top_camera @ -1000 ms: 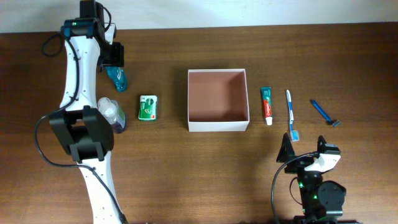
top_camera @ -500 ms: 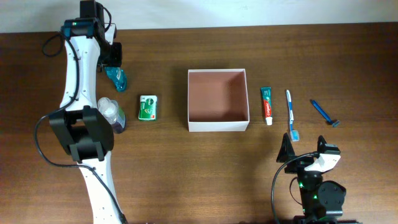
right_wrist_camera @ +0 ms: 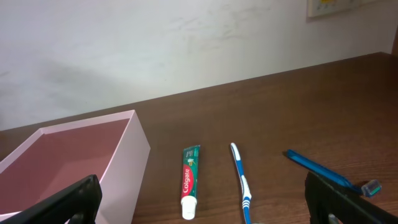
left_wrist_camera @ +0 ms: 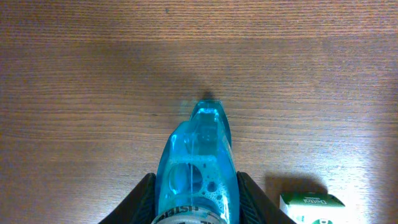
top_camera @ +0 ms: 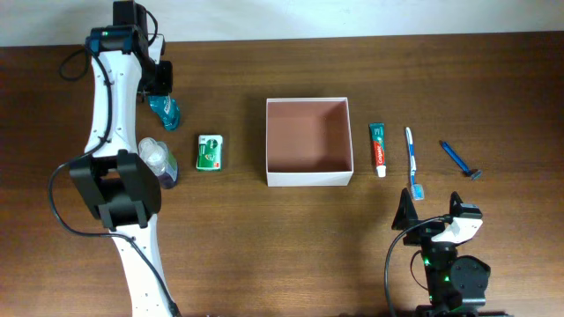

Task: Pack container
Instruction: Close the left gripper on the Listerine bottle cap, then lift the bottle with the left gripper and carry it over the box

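Left gripper [left_wrist_camera: 198, 198]: your fingers are clenched on the blue bottle [left_wrist_camera: 199, 149], one finger pressing each side of its body.
Blue bottle: it stands upright at the far left of the table [top_camera: 493, 79], with its cap end up toward the wrist. I think the grip goes across the wide part because the flat sides give the pads a firm hold. Whether it is already off the wood, I cannot tell.
Clear bottle [top_camera: 155, 158]: it is just beside the left arm and partly hidden by it. The lower part seems purple, but the view is poor.
Green box [top_camera: 209, 151]: it lies flat between the bottles and the container, apart from both.
Container [top_camera: 308, 178]: it stands in the middle of the table, open side up. It is square and shallow, with thin white walls and a reddish-brown inside, and nothing is in it. It is much larger than the toiletries, and probably both arms can reach it there.
Toothpaste [top_camera: 378, 148]: it lies just beside the right wall of the container, not touching it.
Toothbrush [top_camera: 411, 163]: it lies next in the row, almost parallel to the toothpaste.
Razor [top_camera: 460, 158]: it is the last to the right and lies a little oblique.
Right gripper [top_camera: 432, 218]: your fingers are spread wide and hold nothing. It sits near the front edge, close to the toothbrush head.
Step in hand: I judge it is lifting the blue bottle toward the container.
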Robot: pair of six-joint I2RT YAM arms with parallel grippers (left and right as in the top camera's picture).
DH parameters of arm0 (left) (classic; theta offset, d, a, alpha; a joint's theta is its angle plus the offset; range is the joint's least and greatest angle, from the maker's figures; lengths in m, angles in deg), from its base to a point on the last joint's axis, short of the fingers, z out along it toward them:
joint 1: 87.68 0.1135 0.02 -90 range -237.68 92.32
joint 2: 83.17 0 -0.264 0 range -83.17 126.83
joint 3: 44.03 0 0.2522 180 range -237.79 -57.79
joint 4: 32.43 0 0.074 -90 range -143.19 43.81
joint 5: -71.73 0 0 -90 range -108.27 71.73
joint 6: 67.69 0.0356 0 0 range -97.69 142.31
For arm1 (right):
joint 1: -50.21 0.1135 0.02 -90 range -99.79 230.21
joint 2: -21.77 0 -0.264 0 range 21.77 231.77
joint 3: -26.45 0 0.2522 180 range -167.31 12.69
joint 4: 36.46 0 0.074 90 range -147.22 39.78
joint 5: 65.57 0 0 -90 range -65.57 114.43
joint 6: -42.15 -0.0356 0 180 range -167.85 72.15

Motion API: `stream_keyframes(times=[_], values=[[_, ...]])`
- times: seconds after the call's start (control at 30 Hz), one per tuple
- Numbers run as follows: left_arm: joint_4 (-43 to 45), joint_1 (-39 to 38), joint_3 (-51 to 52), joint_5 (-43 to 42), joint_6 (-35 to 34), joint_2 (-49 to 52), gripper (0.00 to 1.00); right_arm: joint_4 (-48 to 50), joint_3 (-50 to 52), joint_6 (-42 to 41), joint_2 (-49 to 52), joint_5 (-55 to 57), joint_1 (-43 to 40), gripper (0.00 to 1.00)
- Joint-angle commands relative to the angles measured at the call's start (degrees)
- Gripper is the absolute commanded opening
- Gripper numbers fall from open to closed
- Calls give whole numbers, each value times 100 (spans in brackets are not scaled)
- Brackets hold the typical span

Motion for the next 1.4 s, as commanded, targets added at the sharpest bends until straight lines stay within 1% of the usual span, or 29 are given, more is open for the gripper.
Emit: stream_keyframes(times=[0.0, 0.1, 0.2, 0.43, 0.63, 0.83, 0.9, 1.17, 1.23, 1.37], values=[[-68, 50, 46, -46, 31, 85, 3, -28, 26, 61, -48, -52, -37, 99], [-92, 46, -44, -48, -7, 72, 2, -28, 26, 61, -48, -52, -35, 99], [-157, 46, -308, -153, -188, 46, 1, -28, 26, 61, -48, -52, -35, 99], [-529, 33, -1576, -1298, -190, -17, 1, -28, 26, 59, -48, -52, -37, 99], [-920, -55, -2796, -1987, -299, -22, 1, -28, 26, 61, -48, -52, -35, 99], [-1237, -417, -3917, -2601, -299, -31, 1, -28, 26, 59, -48, -52, -37, 99], [-1270, -621, -3936, -2741, -302, -170, 1, -28, 26, 61, -48, -52, -37, 99], [-1547, -1685, -3936, -2634, -299, -472, 1, -28, 26, 61, -48, -52, -37, 99], [-1731, -1939, -3882, -2347, -313, -470, 1, -28, 26, 61, -48, -52, -37, 99], [-2076, -2417, -3663, -1506, -723, -470, 1, -28, 26, 61, -48, -52, -37, 99]])
